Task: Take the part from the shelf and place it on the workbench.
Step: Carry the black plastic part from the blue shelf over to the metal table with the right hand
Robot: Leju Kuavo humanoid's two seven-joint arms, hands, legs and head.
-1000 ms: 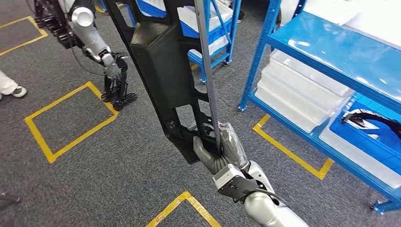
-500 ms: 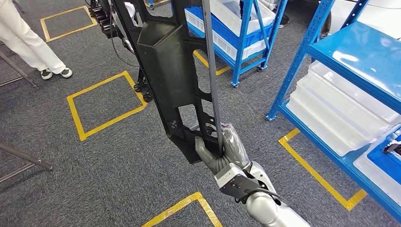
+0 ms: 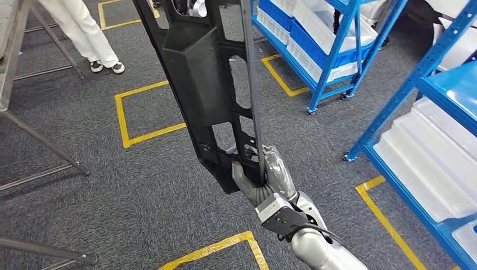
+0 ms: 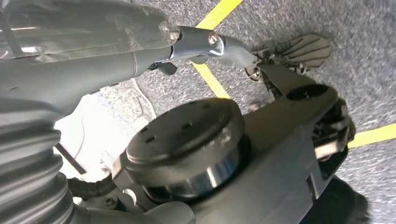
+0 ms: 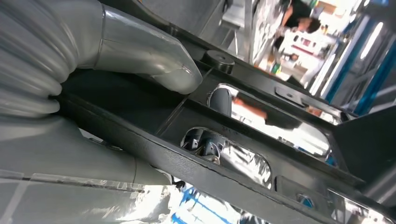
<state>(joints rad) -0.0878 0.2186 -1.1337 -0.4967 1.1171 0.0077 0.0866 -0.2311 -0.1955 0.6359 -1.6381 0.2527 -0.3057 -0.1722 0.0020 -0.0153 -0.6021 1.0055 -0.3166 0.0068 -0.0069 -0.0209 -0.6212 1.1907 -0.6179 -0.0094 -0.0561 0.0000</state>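
Observation:
A long black plastic part [image 3: 197,73] with cut-out openings stands nearly upright in the middle of the head view, above the grey carpet. My right hand [image 3: 261,177] grips its lower end, thumb on one side and fingers wrapped round the other. In the right wrist view the grey thumb [image 5: 140,51] presses on a rib of the part [image 5: 224,135]. The top of the part runs out of the head view. My left hand [image 4: 93,42] hangs over the floor in the left wrist view; how its fingers lie is not clear.
Blue shelf racks with white bins stand at the back right [image 3: 337,45] and near right [image 3: 433,112]. A person in white trousers [image 3: 84,28] stands at the back left. Slanted metal frame legs [image 3: 34,135] rise at the left. Yellow tape squares [image 3: 135,112] mark the carpet.
The whole view has swung left: the shelves slid right, and the person and metal legs came further in. The part stays the same in my right hand.

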